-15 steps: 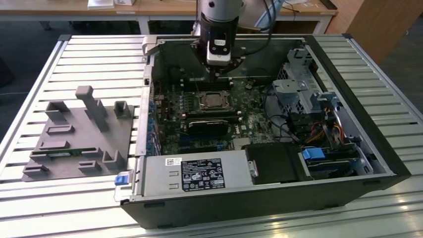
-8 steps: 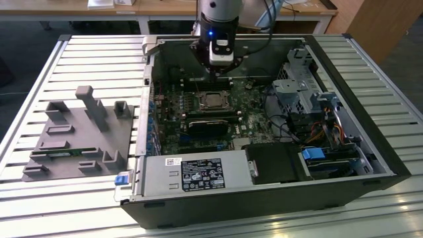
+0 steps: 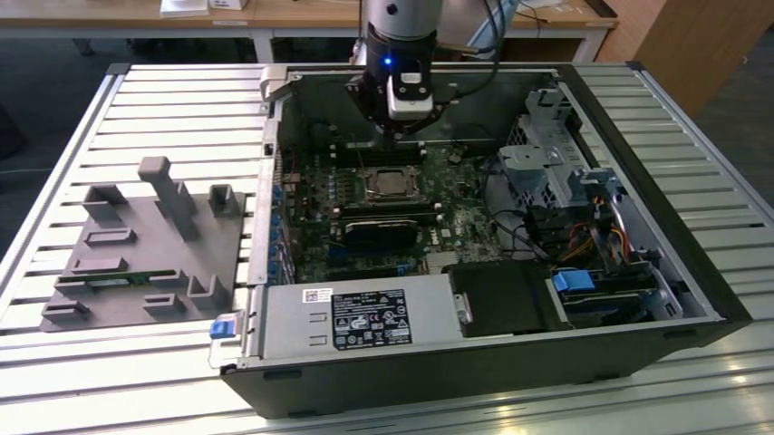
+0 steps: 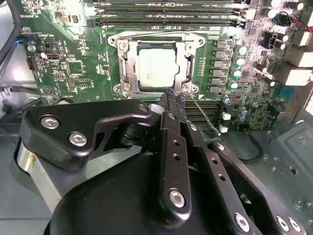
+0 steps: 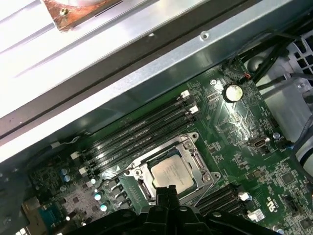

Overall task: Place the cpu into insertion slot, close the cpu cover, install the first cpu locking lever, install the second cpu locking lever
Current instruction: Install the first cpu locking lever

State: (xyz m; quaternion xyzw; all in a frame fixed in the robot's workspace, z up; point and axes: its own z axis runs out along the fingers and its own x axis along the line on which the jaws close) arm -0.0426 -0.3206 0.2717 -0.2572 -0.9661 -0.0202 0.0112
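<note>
In the exterior view, the gripper point(image 3: 403, 134) is hanging inside an open computer case point(image 3: 653, 299) that is lying on a slatted table point(image 3: 181, 100). It is poised close over the green board point(image 3: 303, 227), near the chip point(image 3: 390, 185). A grey fixture point(image 3: 145, 245) is sitting on the table to the exterior view's left of the case.

In the second wrist view, the chip point(image 4: 155, 67) is showing as a flat square with a pale, silvery top. It is lying level in the socket point(image 4: 155, 38), and the silver cover point(image 4: 189, 63) is lying flat around it, framing its sides. The gripper point(image 4: 174, 99) is holding its two dark fingers pressed together, with nothing showing between them, and their tips are sitting just beside one corner of the socket. A thin metal rod point(image 4: 205, 119) is slanting away from that corner.

In the first wrist view, the chip point(image 5: 171, 174) is sitting in its socket point(image 5: 193, 147) beside long black memory slots point(image 5: 142, 134). The gripper point(image 5: 166, 192) tips are meeting right at the chip's edge.
</note>
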